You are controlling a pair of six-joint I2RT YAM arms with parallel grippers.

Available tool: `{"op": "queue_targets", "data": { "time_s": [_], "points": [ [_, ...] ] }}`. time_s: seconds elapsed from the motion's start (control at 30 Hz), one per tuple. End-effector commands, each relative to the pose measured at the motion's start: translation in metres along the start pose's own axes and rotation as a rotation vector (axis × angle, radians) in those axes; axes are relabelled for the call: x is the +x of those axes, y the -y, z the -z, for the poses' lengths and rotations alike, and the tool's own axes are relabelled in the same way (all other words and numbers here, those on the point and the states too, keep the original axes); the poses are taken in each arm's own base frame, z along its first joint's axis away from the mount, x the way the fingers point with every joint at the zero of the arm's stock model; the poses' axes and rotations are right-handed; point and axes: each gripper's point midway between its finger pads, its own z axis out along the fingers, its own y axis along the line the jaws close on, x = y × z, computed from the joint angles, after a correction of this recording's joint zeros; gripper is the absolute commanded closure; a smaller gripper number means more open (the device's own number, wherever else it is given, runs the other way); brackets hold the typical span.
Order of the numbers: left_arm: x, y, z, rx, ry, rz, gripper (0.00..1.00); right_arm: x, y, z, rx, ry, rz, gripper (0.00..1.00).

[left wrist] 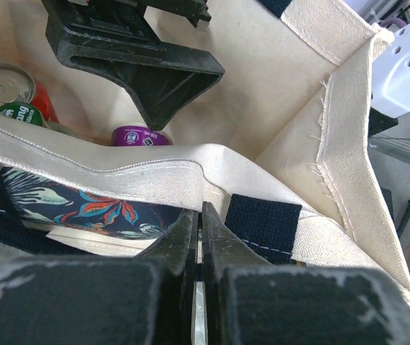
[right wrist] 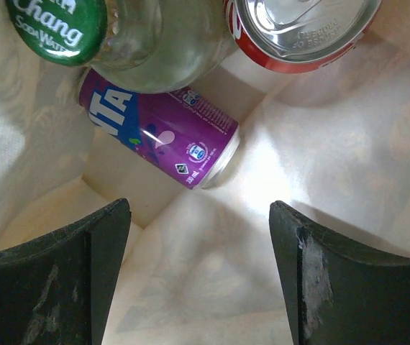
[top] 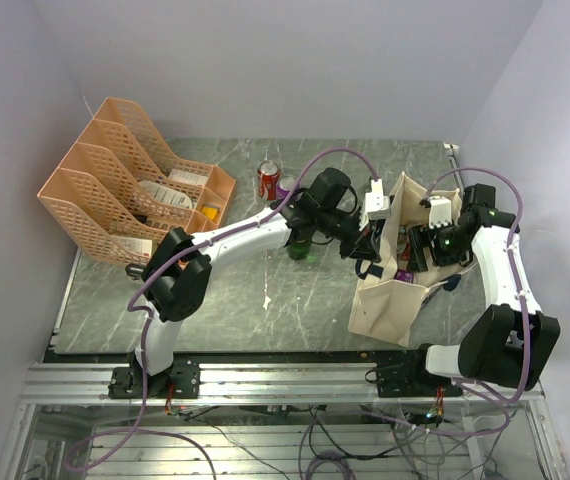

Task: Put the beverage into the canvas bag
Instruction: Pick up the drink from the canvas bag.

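Note:
The cream canvas bag [top: 385, 305] stands open at the right of the table. Inside it a purple beverage can [right wrist: 162, 136] lies on its side on the bag floor, beside a green-capped glass bottle [right wrist: 57, 29] and a red can [right wrist: 298, 29]. My right gripper [right wrist: 198, 251] hangs open inside the bag, just above the purple can and not touching it. The left gripper [left wrist: 201, 215] is shut on the bag's near rim [left wrist: 155, 172], next to a navy strap end [left wrist: 262, 223]. From above, the left gripper [top: 370, 240] is at the bag's left edge and the right gripper [top: 420, 250] is in its mouth.
A red can [top: 268, 180] and a purple can [top: 287, 186] stand on the marble table behind the left arm. A green bottle [top: 300, 247] stands under that arm. Orange file trays [top: 125, 190] fill the back left corner. Walls close in on both sides.

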Motion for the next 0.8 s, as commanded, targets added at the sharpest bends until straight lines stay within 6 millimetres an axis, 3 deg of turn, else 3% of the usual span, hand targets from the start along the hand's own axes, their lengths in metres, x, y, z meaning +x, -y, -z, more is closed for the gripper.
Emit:
{"op": "queue_targets", "data": {
  "time_s": [0.0, 0.17, 0.3, 0.37, 0.4, 0.77],
  "points": [
    [-0.001, 0.001, 0.004, -0.003, -0.019, -0.029, 0.93, 0.000, 0.013, -0.007, 0.033, 0.001, 0.101, 0.21],
    [0.001, -0.003, 0.003, -0.017, -0.027, -0.036, 0.93, 0.018, 0.017, -0.018, 0.059, -0.036, 0.189, 0.17],
    [0.003, -0.007, 0.003, -0.029, -0.034, -0.058, 0.93, 0.021, 0.012, -0.029, 0.065, -0.039, 0.251, 0.12],
    [0.005, -0.009, 0.003, -0.034, -0.038, -0.066, 0.93, 0.023, 0.011, -0.035, 0.065, -0.034, 0.274, 0.01],
    [0.006, -0.010, 0.002, -0.036, -0.039, -0.068, 0.93, 0.025, 0.009, -0.039, 0.060, -0.034, 0.285, 0.00],
    [0.015, -0.014, 0.000, -0.047, -0.053, -0.078, 0.93, 0.054, 0.016, -0.065, 0.099, -0.055, 0.329, 0.00]
  ]
}}
